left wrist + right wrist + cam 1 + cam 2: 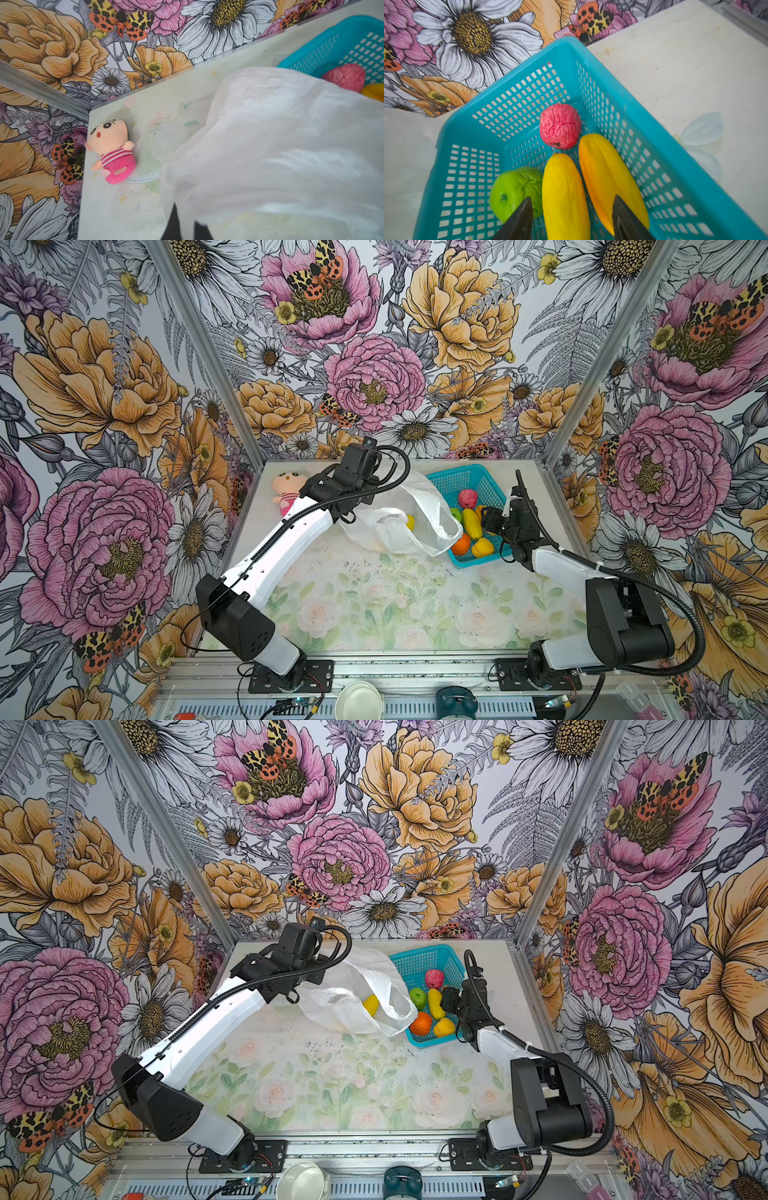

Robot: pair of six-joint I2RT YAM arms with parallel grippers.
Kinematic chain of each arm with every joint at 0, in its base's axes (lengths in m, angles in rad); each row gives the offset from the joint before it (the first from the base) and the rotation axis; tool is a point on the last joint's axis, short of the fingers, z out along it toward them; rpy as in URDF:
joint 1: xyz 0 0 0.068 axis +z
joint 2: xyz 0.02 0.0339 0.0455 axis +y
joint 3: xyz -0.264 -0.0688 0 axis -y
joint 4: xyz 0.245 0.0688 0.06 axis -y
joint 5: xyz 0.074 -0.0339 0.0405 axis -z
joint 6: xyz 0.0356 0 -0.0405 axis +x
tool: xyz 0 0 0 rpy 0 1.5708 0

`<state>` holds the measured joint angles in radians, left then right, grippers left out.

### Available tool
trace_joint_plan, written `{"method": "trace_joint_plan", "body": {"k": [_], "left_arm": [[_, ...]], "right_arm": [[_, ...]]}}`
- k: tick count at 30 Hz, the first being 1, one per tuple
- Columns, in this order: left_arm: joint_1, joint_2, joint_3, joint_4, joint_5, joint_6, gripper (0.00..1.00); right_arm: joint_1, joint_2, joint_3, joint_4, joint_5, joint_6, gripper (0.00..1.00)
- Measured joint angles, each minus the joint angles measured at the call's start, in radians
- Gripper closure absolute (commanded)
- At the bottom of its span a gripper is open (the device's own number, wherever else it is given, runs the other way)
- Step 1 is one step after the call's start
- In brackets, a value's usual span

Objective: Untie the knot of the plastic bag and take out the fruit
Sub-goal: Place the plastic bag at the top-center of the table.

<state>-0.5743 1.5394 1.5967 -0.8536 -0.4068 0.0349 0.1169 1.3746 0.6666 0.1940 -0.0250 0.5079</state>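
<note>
**A:** What is the right gripper [571, 209] doing?

**B:** It is hanging over the basket [517, 108] with its jaws standing apart, gripping nothing. A yellow fruit [564, 193] is lying below them, and neither finger seems to be pressing on it.

**A:** And around that?

**B:** A green fruit [512, 189] is sitting just beside it on one side. An orange-yellow fruit [608, 176] is lying against it on the other. A pink ball [560, 126] is resting past their ends. In both top views an orange [461, 544] and a small yellow fruit [482, 547] are lying at the basket's near end.

**A:** The left gripper [187, 228]?

**B:** It is closed, pinching the bag [415, 506] at its far left edge and holding that part up off the table [374, 605]. In the wrist view the film is draping over the dark fingers [174, 224], hiding most of them.

**A:** Where is the bag sitting?

**B:** Mid-table, just left of the basket. Its mouth is gaping toward the basket, with its lip reaching the rim. One bagged fruit [410, 521], yellow, is showing inside the mouth. Something yellowish is showing through the film lower down, too blurred to name.

**A:** Anything else?

**B:** A doll [112, 149] is lying at the table's far left corner, apart from the bag.
</note>
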Motion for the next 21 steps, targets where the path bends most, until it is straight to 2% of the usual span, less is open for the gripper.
{"method": "trace_joint_plan", "body": {"k": [3,6,10,14,17,19,21], "left_arm": [[-0.030,0.006,-0.018,0.002,0.043,0.016,1.00],[-0.061,0.015,-0.028,0.004,0.097,0.023,1.00],[-0.071,0.026,-0.039,0.004,0.132,0.025,1.00],[-0.071,0.026,-0.040,0.005,0.132,0.025,1.00],[-0.069,0.026,-0.040,0.005,0.136,0.025,1.00],[-0.068,0.025,-0.040,0.004,0.137,0.024,1.00],[-0.061,0.022,-0.040,0.004,0.138,0.024,1.00]], "right_arm": [[0.022,-0.144,-0.050,0.024,-0.015,-0.010,0.44],[0.111,-0.328,-0.109,0.057,-0.041,-0.051,0.53],[0.296,-0.598,-0.167,0.089,-0.099,-0.154,0.64],[0.463,-0.769,-0.171,0.089,-0.149,-0.272,0.66],[0.569,-0.783,-0.169,0.092,-0.175,-0.357,0.66],[0.626,-0.714,-0.156,0.089,-0.183,-0.410,0.66],[0.658,-0.585,-0.122,0.087,-0.181,-0.451,0.68]]}}
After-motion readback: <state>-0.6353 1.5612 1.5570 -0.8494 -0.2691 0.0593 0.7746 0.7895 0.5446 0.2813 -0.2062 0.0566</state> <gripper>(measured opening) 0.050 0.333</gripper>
